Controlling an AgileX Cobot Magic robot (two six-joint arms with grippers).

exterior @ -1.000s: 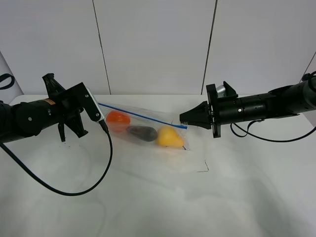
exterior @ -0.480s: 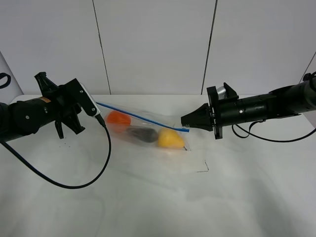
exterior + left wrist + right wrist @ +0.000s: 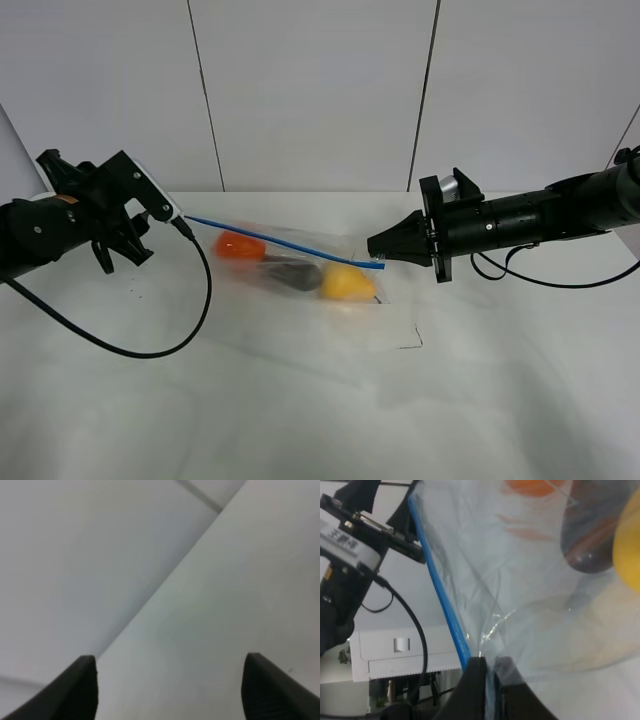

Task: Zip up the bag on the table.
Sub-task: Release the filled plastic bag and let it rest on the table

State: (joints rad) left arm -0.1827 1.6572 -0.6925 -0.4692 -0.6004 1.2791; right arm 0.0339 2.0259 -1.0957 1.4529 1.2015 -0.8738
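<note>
Exterior high view: the bag (image 3: 300, 278) lies mid-bench (image 3: 300, 400), with its seal strip (image 3: 280, 240) running from 10 to 4 o'clock. The 4 o'clock end is pinched by the right claw (image 3: 373, 246). Spread and apart from the bag, the left claw (image 3: 120, 255) stands at the bag's 9 o'clock.
Left wrist view: only bench shows between the spread fingers.
Right wrist view: the fingers are pressed together on the strip.

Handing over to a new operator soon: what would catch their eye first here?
The clear bag on the white table, holding an orange fruit, a dark item and a yellow fruit, draws the eye first. The right gripper is shut on the right end of its blue seal strip. The left gripper, at the left, stands open and empty.
</note>
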